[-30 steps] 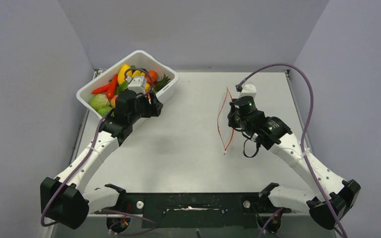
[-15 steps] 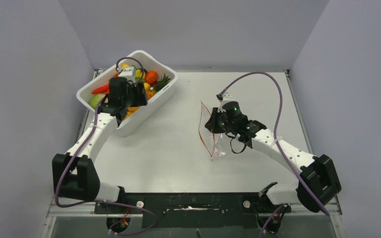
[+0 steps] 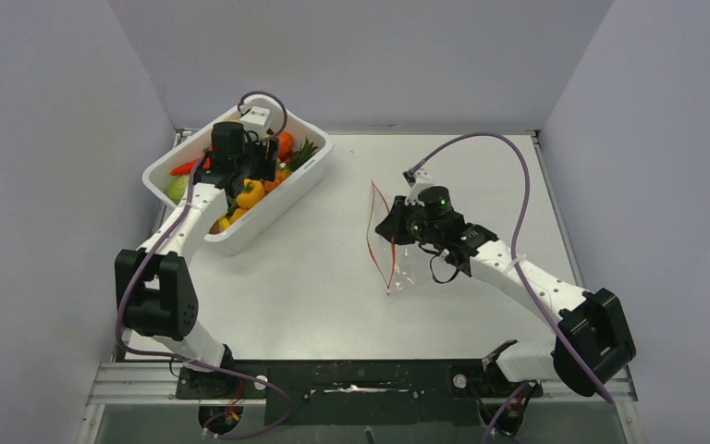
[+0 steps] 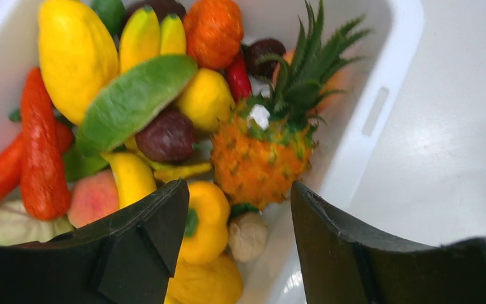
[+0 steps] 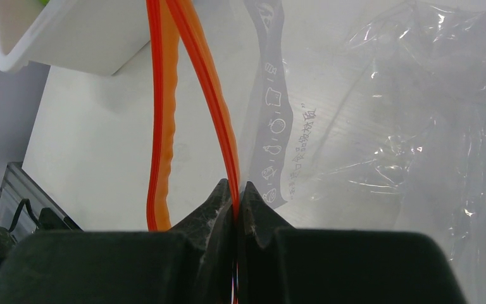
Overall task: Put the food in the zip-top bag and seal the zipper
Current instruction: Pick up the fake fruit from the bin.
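A heap of toy food (image 4: 133,95) is seen in a white tub (image 4: 397,44) at the table's far left. A pineapple (image 4: 262,155) lies just ahead of the left gripper (image 4: 237,193), whose fingers are spread and empty; its leaves point away. Well apart to the right, the zip-top bag (image 5: 380,126) is held by one lip of its zipper (image 5: 164,95), pinched in the right gripper (image 5: 235,190). Pieces under the fingers are hidden, and the clear film is hard to trace.

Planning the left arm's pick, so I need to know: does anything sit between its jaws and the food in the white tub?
Nothing visible does. The left gripper hangs over the white tub, jaws open, with the pineapple and a yellow pepper uncovered right below the gap. The tub has no lid.
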Controlling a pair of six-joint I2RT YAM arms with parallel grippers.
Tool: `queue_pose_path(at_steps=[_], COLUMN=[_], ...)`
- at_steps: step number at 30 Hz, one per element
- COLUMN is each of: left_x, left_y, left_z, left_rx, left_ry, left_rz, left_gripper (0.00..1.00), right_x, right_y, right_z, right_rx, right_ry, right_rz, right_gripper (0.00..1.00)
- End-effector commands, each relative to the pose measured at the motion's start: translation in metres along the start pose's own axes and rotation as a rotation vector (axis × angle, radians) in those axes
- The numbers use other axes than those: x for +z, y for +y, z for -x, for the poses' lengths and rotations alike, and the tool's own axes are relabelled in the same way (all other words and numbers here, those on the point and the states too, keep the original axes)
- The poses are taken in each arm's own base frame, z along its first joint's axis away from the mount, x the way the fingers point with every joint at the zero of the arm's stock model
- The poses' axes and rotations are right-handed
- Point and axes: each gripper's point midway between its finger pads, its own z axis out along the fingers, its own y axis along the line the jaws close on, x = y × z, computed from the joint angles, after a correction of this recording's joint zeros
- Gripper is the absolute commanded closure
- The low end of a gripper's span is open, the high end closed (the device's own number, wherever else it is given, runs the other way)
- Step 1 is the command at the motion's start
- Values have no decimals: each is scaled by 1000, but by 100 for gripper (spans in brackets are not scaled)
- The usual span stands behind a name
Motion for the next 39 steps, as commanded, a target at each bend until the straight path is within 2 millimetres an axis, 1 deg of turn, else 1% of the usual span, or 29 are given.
queue_pose_path(at_steps=[1,2,3,5,7,11,13,18,23,26,29,35,39], left_x=[7,9,13,20,29,43,50,71,93,109,121,133,132], left_y=[34,41,42,44,47,58,65,82,92,97,100,108,107], left_z=[54,53,50,43,39,50,54,56,47,34,22,12,11], left_rx=[62,69,104,231,284,316,325,358,406,412,423,438,439], left_ry=[-96,-89,-74,-33,-9,-6,-16,-7,33,68,99,112,114], left_rz=[110,125,115,89,75,67,69,90,98,97,96,126,124], left_gripper=[41,42,42,40,39,39,39,36,33,32,32,32,36], right_x=[-6,-7,-9,-12,-15,-18,-18,-19,-19,-19,-17,-12,-11], right_y=[16,16,16,18,20,19,17,19,22,21,20,22,21], right_z=[22,22,23,24,26,23,24,31,33,34,38,41,39], right_rx=[-17,-17,-19,-16,-14,-25,-31,-26,-1,1,-5,-9,-1], right_ry=[-64,-63,-64,-71,-78,-45,-37,-48,-58,-62,-59,-54,-50], right_rz=[56,55,54,56,62,47,31,23,27,22,12,14,14], right_gripper=[100,100,100,100,100,100,100,100,100,100,100,100,100])
